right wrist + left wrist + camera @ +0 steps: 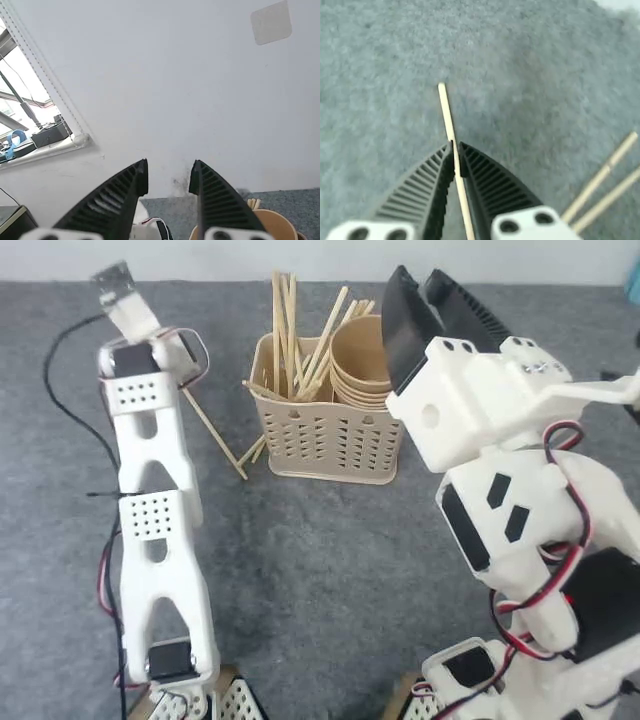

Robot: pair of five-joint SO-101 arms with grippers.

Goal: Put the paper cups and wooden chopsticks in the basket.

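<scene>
A beige slotted basket [325, 435] stands at the back of the grey carpet. It holds stacked paper cups [362, 365] and several upright wooden chopsticks [295, 330]. My left gripper [455, 147] is shut on one chopstick [447, 112], low over the carpet left of the basket. That chopstick [215, 435] slants toward the basket's foot. Two more chopsticks [605, 192] lie beside the basket [253, 450]. My right gripper [420, 285] is raised above the basket's right side. Open and empty [169, 167], it points at the wall, with a cup rim [270, 225] below it.
A black cable [55, 360] curves over the carpet left of the left arm. The right arm's bulky white body [500, 470] takes up the right side. Open carpet [310, 570] lies in front of the basket. A white wall and a window [20, 100] are behind.
</scene>
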